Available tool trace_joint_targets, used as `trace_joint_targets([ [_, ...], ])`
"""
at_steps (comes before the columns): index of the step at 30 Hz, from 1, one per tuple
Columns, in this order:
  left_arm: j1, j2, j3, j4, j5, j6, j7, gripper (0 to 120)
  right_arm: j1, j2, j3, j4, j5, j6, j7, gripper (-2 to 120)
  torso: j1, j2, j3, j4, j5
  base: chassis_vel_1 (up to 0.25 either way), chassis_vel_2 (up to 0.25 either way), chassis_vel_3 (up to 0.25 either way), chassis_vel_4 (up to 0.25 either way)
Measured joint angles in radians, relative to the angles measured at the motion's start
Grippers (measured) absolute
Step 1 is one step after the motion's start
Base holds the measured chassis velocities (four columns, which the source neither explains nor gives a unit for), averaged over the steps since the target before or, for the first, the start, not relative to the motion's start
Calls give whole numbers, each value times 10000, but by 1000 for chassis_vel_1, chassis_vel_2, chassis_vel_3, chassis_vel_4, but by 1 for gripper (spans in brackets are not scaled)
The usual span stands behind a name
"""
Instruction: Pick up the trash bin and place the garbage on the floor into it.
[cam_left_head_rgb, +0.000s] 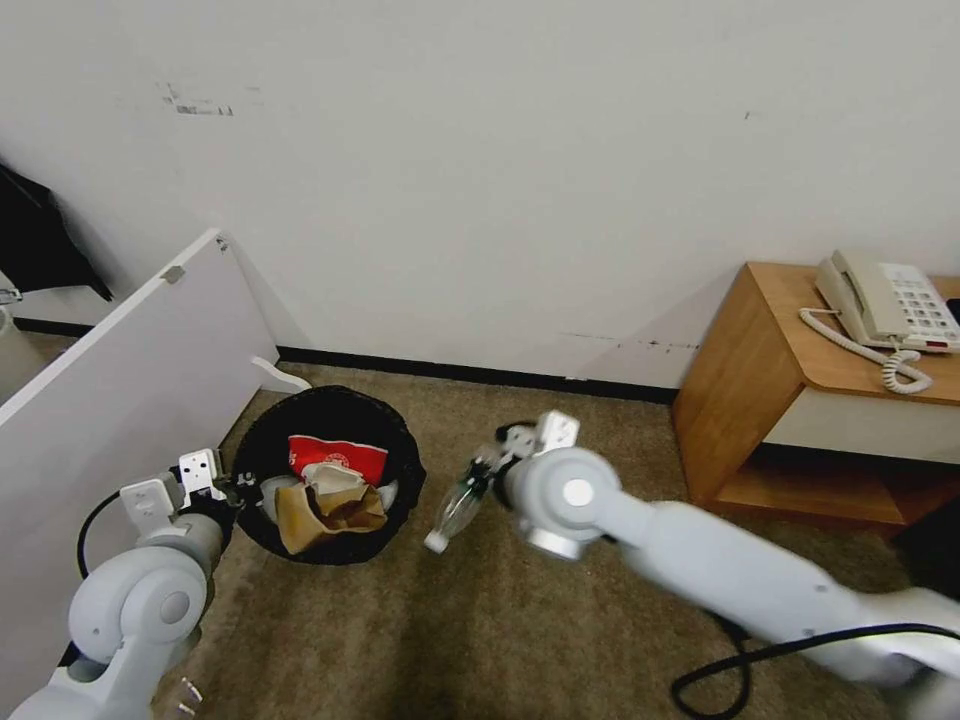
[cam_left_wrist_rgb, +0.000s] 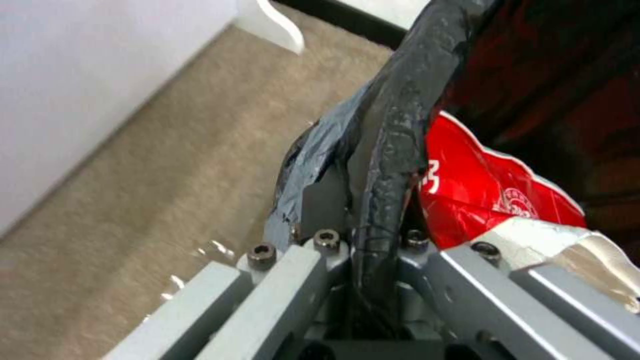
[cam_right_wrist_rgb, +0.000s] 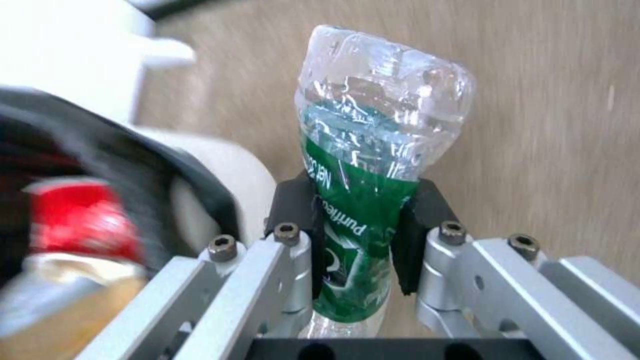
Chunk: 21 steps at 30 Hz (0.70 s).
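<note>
Trash bin (cam_left_head_rgb: 330, 480) sits low over the beige carpet floor (cam_left_head_rgb: 480, 620), close to the wall, at about 11 o'clock from the robot. Its crinkled black bag liner is folded over the rim, and a red-and-white wrapper (cam_left_head_rgb: 337, 457), a crumpled white tissue (cam_left_head_rgb: 330, 478) and a brown paper bag (cam_left_head_rgb: 325, 512) already lie inside. The left gripper (cam_left_head_rgb: 235, 490) is at the bin's 9 o'clock rim, its jaws pinching the rim and liner together, as the left wrist view shows. The bin looks light and fairly stiff, though the liner is thin and slippery, so a hold on the rim itself seems safer than on the bag alone.

The right gripper (cam_left_head_rgb: 480, 478) hangs just beside the bin at its 3 o'clock side, jaws pressed onto the green label of a small clear bottle (cam_left_head_rgb: 455, 510). The bottle points cap down toward the carpet and is not yet over the bin's opening. It is crushed and dented, so it is likely very light and springy, with smooth plastic that could slip; the grip at the labelled middle looks sensible.

A white panel (cam_left_head_rgb: 110, 400) leans at 10 o'clock from the bin. At 2 o'clock stands a wooden cabinet (cam_left_head_rgb: 770, 360) whose counter carries a beige telephone (cam_left_head_rgb: 885, 305). The white wall (cam_left_head_rgb: 480, 180) shows scuffs above a dark baseboard.
</note>
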Motion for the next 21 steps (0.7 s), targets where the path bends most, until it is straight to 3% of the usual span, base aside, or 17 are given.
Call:
trace_joint_targets([
  [3, -169, 96, 165, 87, -412, 112, -108, 0, 489, -355, 59, 443, -520, -242, -334, 17, 0, 0, 0, -2, 0, 0, 0, 0, 0],
  [14, -511, 192, 455, 692, -607, 176, -168, 0, 1188, -952, 353, 1647, -1116, -384, -702, 17, 0, 0, 0, 0, -2, 0, 0, 0, 0],
  [21, -873, 207, 946, 813, -960, 256, -251, 0, 1586, -1255, 479, 2220, -1472, -476, -1143, 17, 0, 0, 0, -3, -1, 0, 0, 0, 0],
])
